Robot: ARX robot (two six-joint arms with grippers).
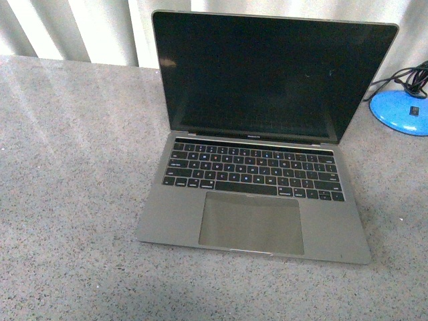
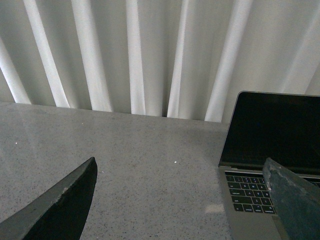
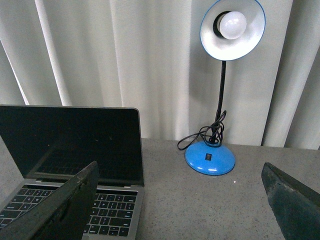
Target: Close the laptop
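The left arm's jaws stand wide apart in the left wrist view, holding nothing and touching nothing, with bare table [image 1: 73, 167] showing between the two dark tips. The right arm's jaws are just as wide in the right wrist view, also holding nothing and clear of everything. The laptop [image 1: 257, 167] sits on the table in front of the robot, slightly to its right, with the front edge toward the camera and the body turned a little askew. Its lid is open and stands nearly upright, leaning slightly back. The screen is black and unlit, framed by a thin silver rim. The grey metal base carries black keys, and a large trackpad lies below them. Beyond the laptop's right side, apart from it, stands a desk lamp [image 3: 232, 30] with a round blue base [image 3: 210, 158], a black neck, a bare white bulb and a black cord looped at its foot. A pale pleated curtain [image 2: 150, 55] hangs behind the table.
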